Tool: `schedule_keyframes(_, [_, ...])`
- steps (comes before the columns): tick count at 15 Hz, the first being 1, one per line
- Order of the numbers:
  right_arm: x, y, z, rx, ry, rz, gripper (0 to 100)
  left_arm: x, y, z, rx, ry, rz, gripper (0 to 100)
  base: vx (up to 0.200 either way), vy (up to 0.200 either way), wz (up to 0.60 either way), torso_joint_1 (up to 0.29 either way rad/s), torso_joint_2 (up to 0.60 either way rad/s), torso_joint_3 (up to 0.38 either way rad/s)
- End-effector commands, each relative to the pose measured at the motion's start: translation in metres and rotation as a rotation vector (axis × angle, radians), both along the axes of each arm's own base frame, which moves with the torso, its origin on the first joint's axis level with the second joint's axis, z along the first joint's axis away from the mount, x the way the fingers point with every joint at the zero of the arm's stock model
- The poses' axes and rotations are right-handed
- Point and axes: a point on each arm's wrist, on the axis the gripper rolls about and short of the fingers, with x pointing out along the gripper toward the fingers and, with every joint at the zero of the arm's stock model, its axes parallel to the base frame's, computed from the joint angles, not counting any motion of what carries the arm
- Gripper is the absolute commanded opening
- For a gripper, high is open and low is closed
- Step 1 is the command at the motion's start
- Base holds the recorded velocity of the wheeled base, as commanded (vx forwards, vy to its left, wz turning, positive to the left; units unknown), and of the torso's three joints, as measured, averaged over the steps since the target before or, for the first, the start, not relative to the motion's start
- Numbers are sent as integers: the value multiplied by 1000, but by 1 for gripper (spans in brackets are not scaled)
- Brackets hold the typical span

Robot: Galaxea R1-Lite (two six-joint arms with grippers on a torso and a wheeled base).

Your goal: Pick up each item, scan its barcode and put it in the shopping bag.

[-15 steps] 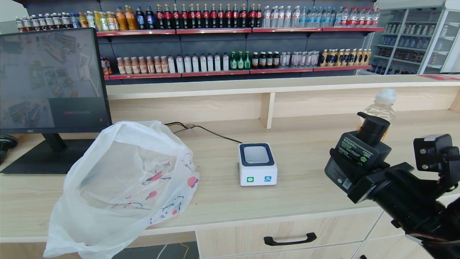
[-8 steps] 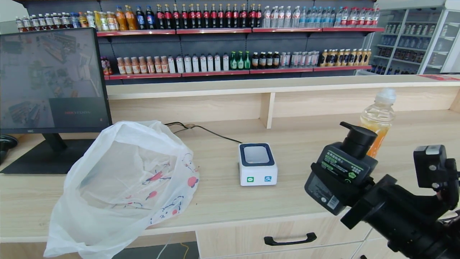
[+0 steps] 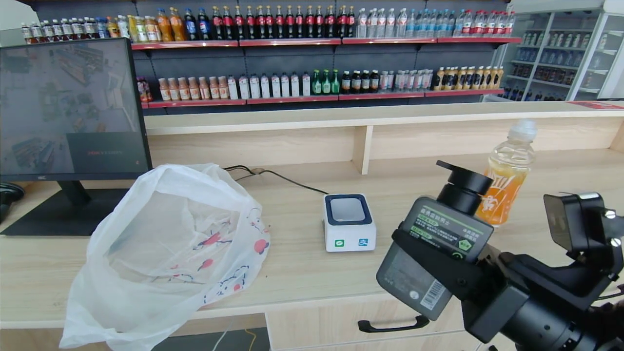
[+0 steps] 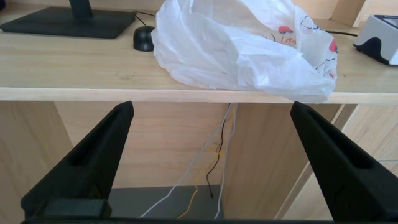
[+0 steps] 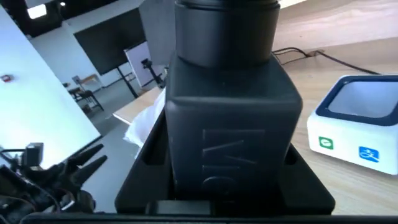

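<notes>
**Head view:** My right gripper [image 3: 438, 263] is clamped across a dark pump bottle [image 3: 448, 226]. The bottle is held tilted above the counter's front edge, with the pump head pointing up and away and the label and barcode facing me. The scanner [image 3: 349, 223] sits on the counter [image 3: 302, 273] to the gripper's left, near but apart, with nothing between them. A juice bottle [image 3: 507, 175] stands upright just behind the pump head. The bag [image 3: 165, 253] lies mouth-open well left of the gripper, past the scanner, sagging over the counter edge. A monitor [image 3: 68, 107] stands behind the bag. A drawer handle [image 3: 394, 325] is below the gripper. The counter is light wood with a raised ledge at the back, and drink shelves [image 3: 312, 44] fill the room behind.

**Left wrist view:** My left gripper [image 4: 211, 109] has its fingers [image 4: 93, 168] spread wide with nothing between them. It sits low, facing the counter's [image 4: 74, 68] front edge. The bag [image 4: 249, 43] is above and ahead, overhanging that edge. A mouse [image 4: 143, 38] lies beyond it. Cables [image 4: 214, 162] hang under the counter straight ahead.

**Right wrist view:** The fingers [image 5: 146, 168] press both flat sides of the bottle [image 5: 230, 112]. The scanner [image 5: 354, 124] is ahead on the counter, off to one side.
</notes>
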Motion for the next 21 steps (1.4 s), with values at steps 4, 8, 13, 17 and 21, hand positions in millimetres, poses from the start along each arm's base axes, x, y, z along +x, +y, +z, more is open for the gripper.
schedule_keyframes(4, [24, 28, 38, 180, -45, 53, 0, 0, 0, 0, 0, -1, 0, 100, 0, 0, 0, 0, 0, 0])
schedule_keyframes(8, [18, 34, 47, 209, -61, 141, 0, 0, 0, 0, 0, -1, 0, 100, 0, 0, 0, 0, 0, 0])
schedule_keyframes(13, [4, 36, 54, 240, -63, 198, 0, 0, 0, 0, 0, -1, 0, 100, 0, 0, 0, 0, 0, 0])
schedule_keyframes(17, [0, 32, 53, 236, -59, 198, 0, 0, 0, 0, 0, -1, 0, 100, 0, 0, 0, 0, 0, 0])
schedule_keyframes(21, [0, 33, 52, 235, -58, 200, 0, 0, 0, 0, 0, -1, 0, 100, 0, 0, 0, 0, 0, 0])
